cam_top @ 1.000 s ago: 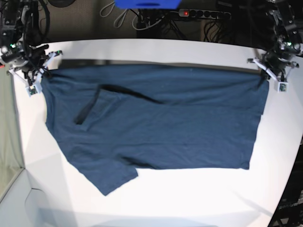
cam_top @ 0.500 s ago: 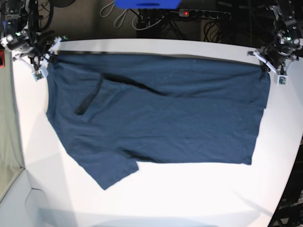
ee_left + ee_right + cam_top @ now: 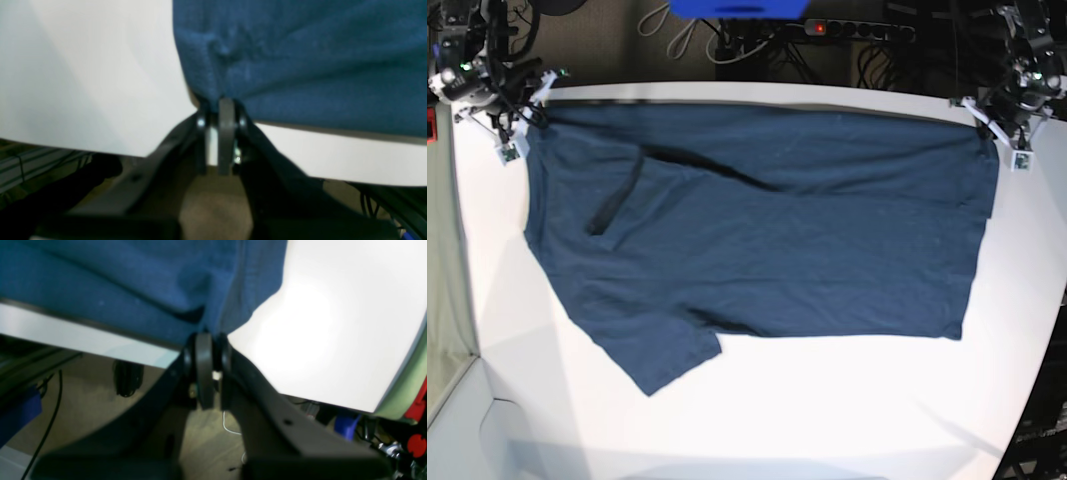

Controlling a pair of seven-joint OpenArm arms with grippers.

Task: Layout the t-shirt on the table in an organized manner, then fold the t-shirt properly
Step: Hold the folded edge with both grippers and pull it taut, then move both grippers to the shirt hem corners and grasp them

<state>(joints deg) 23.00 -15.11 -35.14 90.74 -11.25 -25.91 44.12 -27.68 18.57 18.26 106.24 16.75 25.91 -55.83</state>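
While the t-shirt [image 3: 767, 230] lies spread on the table [image 3: 827, 410], I see my left gripper [image 3: 223, 101] and right gripper [image 3: 206, 335] each pinching a far corner.

Broad bare counter [image 3: 827, 410] in front of the t-shirt [image 3: 767, 230], open for passage; narrow bare strips at both sides; cables and power strip [image 3: 847, 30] crowding behind the far edge

Behind the far edge, a black power strip [image 3: 859, 30] with a lit red switch, tangled cables [image 3: 757, 55] and a blue object [image 3: 739, 8] are seen above dim brownish floor [image 3: 83, 386].
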